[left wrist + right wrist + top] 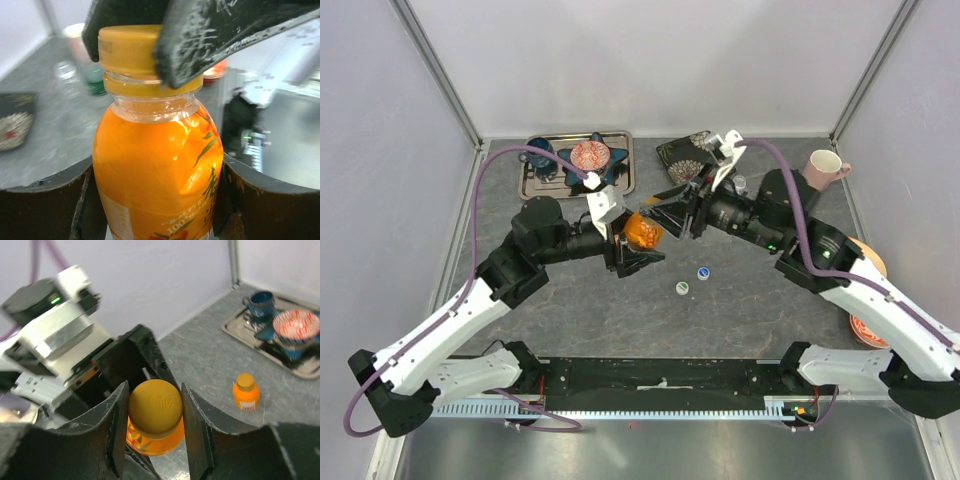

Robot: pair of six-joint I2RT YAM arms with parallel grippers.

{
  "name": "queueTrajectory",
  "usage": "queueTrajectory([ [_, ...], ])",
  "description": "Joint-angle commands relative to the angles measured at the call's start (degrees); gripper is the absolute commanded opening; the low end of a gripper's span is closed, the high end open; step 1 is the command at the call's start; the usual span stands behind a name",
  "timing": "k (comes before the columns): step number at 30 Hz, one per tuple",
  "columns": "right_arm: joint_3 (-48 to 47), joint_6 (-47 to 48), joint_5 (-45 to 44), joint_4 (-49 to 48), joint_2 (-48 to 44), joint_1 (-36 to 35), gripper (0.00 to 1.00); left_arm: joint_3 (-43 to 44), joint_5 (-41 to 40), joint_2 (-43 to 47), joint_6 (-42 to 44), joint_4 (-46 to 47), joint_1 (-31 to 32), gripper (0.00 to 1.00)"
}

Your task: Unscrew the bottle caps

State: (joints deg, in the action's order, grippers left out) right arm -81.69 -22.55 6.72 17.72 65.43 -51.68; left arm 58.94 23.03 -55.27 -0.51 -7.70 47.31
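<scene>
Your left hand is clamped around the body of the orange bottle, holding it above the middle of the worktop. Your right hand reaches in from 3 o'clock and is clenched on the yellow cap, one dark finger pressed to each side of it. From the left wrist you can see the cap seated on the neck with its ring just below, and the right fingers covering its top and right side. The label shows green leaf drawings, a slanting line of green characters you cannot make out, and "100%" printed near the bottom edge. The cap's top carries faint raised marks, too blurred to read. From the right wrist, a second small orange bottle stands upright with its cap on, between the held bottle and the tray. In the overhead view that tray sits at 11 o'clock on the worktop and carries a blue mug and a red-and-white bowl. A pink mug stands at 2 o'clock. Two loose caps lie near each other at 5 o'clock from the held bottle, a blue cap and a green cap.
</scene>
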Motion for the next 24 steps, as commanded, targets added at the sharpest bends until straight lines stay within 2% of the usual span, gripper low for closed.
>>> queueTrajectory([
  [1, -0.8, 10.8, 15.4, -0.2, -1.5, -0.2, 0.00, 7.2, 36.4, -3.9, -14.4, 9.9, -3.3, 0.47],
  [2, 0.2, 12.2, 21.4, -0.8, -2.0, -0.2, 0.00, 7.8, 43.5, -4.8, -17.3, 12.2, -4.1, 0.47],
  [3, 1.2, 12.0, 24.1, -2.1, -3.3, -0.1, 0.00, 7.7, 46.2, -6.5, -20.3, 18.2, -4.6, 0.47],
  [5, 3.1, 11.3, 27.7, -6.0, -4.5, -0.2, 0.00, 6.5, 52.1, -7.9, -29.3, 24.6, -5.6, 0.47],
  [8, 3.3, 11.6, 32.5, -6.8, -5.2, -0.2, 0.00, 4.8, 56.3, -10.6, -40.9, 39.7, -6.2, 0.48],
  [10, 3.2, 11.9, 36.6, -7.1, -5.3, -0.2, 0.00, 4.2, 57.2, -12.7, -48.0, 49.1, -6.3, 0.48],
  [16, 3.2, 13.4, 50.8, -7.5, -5.0, -0.2, 0.00, 3.5, 59.8, -18.9, -59.4, 62.1, -8.0, 0.47],
  [20, 6.6, 13.8, 54.3, -7.5, -3.9, -0.2, 0.00, 2.9, 60.1, -22.2, -65.7, 72.4, -8.6, 0.47],
  [24, 8.0, 14.8, 52.6, -5.9, -3.5, -0.2, 0.00, 2.9, 59.9, -23.6, -69.2, 75.8, -8.9, 0.47],
])
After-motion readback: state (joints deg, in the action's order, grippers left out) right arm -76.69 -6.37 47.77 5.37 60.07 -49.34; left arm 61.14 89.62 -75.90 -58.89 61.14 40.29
